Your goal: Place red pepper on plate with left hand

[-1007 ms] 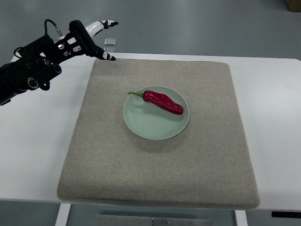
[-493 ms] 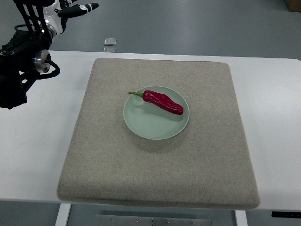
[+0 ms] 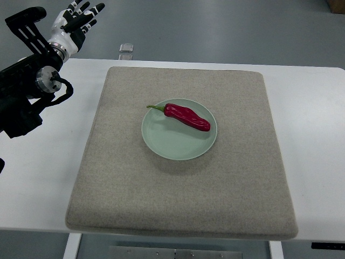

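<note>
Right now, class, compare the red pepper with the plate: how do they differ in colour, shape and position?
The red pepper is dark red with a green stem; the plate is pale green. The red pepper is long and slightly bent, while the plate is round and flat. The red pepper lies on the plate's upper part, whereas the plate rests directly on the grey mat. Both sit mid-mat, away from the left robot hand.

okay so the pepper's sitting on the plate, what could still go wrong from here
1. The red pepper lies toward the far side of the plate, its green stem reaching the rim; a knock might roll it onto the mat.
2. The left hand hangs open beyond the table's far-left corner; a low sweep of that arm could catch the table or drag the mat.
</note>
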Action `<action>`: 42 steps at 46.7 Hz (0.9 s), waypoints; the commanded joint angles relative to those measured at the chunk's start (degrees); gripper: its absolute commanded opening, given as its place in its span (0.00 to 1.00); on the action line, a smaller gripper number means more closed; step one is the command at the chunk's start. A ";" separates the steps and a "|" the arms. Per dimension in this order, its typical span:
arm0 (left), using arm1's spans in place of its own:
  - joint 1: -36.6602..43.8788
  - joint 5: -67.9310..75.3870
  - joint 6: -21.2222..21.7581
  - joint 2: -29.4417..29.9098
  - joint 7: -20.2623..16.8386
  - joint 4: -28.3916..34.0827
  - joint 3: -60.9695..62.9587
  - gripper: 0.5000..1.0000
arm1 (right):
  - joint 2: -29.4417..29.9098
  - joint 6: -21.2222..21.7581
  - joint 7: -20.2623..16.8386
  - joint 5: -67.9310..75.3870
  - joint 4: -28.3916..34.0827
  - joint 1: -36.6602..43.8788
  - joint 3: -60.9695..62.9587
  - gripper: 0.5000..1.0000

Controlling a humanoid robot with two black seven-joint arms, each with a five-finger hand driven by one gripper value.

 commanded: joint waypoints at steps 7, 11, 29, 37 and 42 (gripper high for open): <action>1.74 -0.06 -11.60 -0.08 -0.78 0.29 -2.11 0.92 | 0.00 0.00 0.00 0.00 0.05 -0.01 0.00 0.86; 1.74 -0.06 -11.35 -0.44 -0.96 0.38 -2.64 0.93 | 0.00 0.00 0.00 0.00 -0.04 -0.01 0.00 0.86; 2.18 0.21 -11.26 -0.61 -1.05 1.26 -2.82 0.93 | 0.00 0.00 0.00 0.00 -0.03 -0.01 0.00 0.86; 2.27 0.38 -11.26 -2.10 -1.05 4.25 -2.73 0.93 | 0.00 0.00 0.00 0.08 0.05 -0.09 0.00 0.86; 3.14 0.47 -11.34 -2.37 -1.14 4.69 -2.73 0.93 | 0.00 0.00 0.00 0.00 -0.04 -0.01 0.00 0.86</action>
